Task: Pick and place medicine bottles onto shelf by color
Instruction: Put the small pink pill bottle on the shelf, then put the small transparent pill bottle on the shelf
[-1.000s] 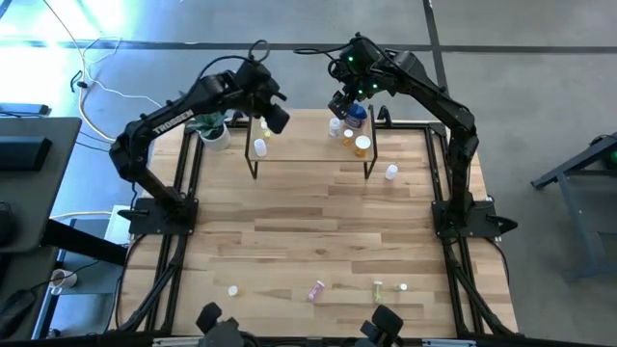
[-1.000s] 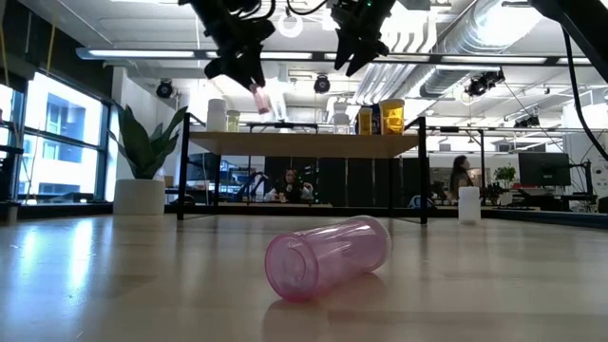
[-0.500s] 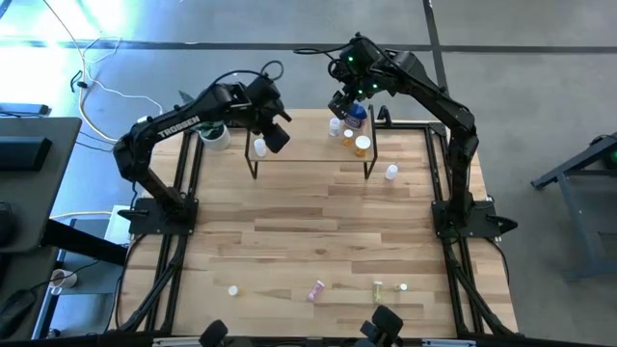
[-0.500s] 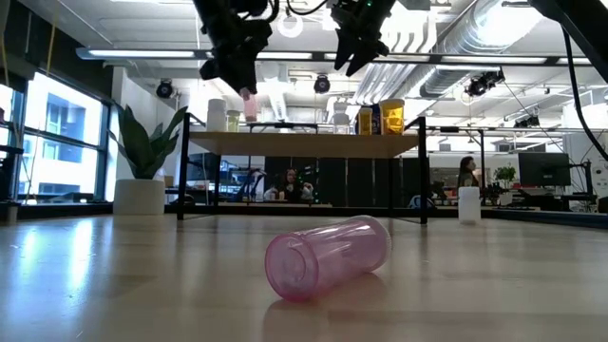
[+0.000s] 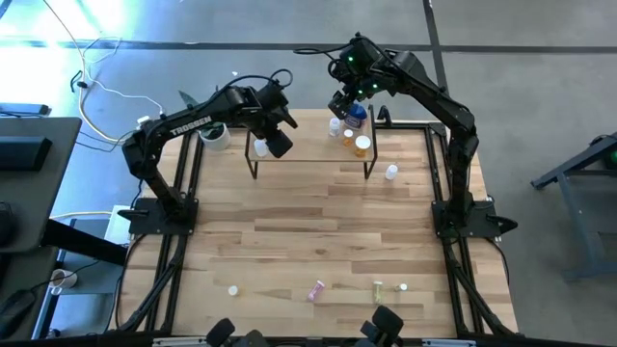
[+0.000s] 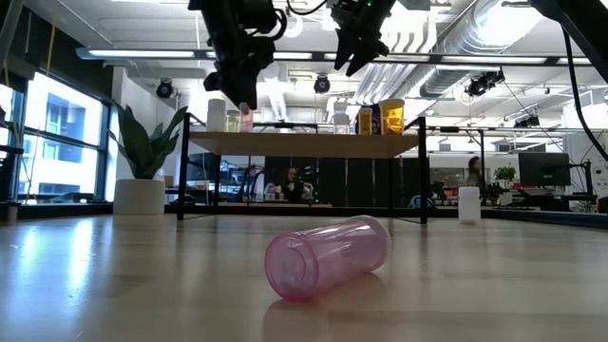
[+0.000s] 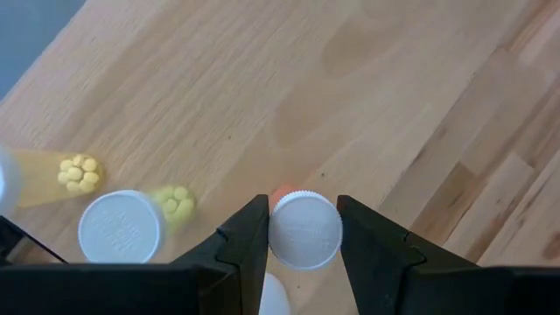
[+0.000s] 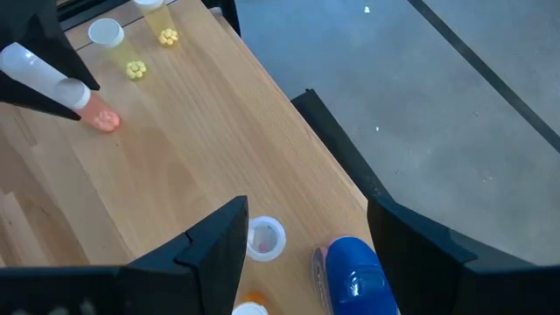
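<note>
While the right gripper hangs with jaws apart above the shelf, the left gripper clamps a white-capped bottle between its jaws.

left claw: clamped on something, arm raised | right claw: spread wide, arm raised

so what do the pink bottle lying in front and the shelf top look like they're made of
Pink bottle: probably clear tinted plastic, glossy; the background shows through its wall and it carries highlights. Shelf top: light wood, matte, with visible grain in the left wrist view; its thin black legs look like metal, though that is less certain.
</note>
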{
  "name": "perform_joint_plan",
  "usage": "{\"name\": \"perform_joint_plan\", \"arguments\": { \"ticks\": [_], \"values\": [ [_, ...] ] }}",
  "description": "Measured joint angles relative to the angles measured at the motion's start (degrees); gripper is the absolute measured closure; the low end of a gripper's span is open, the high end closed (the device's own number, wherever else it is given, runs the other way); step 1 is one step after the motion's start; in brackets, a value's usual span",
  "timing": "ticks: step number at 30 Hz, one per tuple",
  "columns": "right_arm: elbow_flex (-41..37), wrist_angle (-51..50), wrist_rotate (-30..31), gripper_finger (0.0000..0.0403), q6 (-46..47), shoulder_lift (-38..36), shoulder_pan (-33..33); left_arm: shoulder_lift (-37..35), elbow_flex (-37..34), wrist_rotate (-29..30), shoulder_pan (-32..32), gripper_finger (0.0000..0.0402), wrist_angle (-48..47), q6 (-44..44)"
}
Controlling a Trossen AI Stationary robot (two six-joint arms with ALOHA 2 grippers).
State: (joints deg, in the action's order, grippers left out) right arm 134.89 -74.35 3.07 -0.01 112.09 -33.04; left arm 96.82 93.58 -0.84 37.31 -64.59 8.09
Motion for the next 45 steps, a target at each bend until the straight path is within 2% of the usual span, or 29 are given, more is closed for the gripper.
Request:
{"name": "perform_joint_plan", "arguments": {
  "ticks": [8, 15, 21, 32, 45],
  "values": [
    [0.00, -0.04, 0.00, 0.0176, -0.01, 0.00, 0.02, -0.04, -0.04, 0.00, 0.03, 0.0280, 0.51, -0.29],
    [0.00, -0.28, -0.01, 0.0176, 0.01, 0.00, 0.00, -0.02, 0.13, 0.00, 0.03, 0.0240, 1.50, -0.24],
    [0.00, -0.28, 0.00, 0.0176, 0.00, 0.00, 0.00, -0.02, 3.05, 0.00, 0.15, 0.0213, 1.58, -0.24],
    [0.02, -4.48, -0.02, 0.0176, -4.02, -0.12, 0.02, -0.45, 10.11, -0.02, 0.16, 0.0215, -0.50, -2.77],
    [0.01, -9.79, -0.33, 0.0176, -7.32, -6.01, -0.09, -6.70, 10.34, -0.58, -1.91, 0.0216, -4.34, -1.81]
  ]
}}
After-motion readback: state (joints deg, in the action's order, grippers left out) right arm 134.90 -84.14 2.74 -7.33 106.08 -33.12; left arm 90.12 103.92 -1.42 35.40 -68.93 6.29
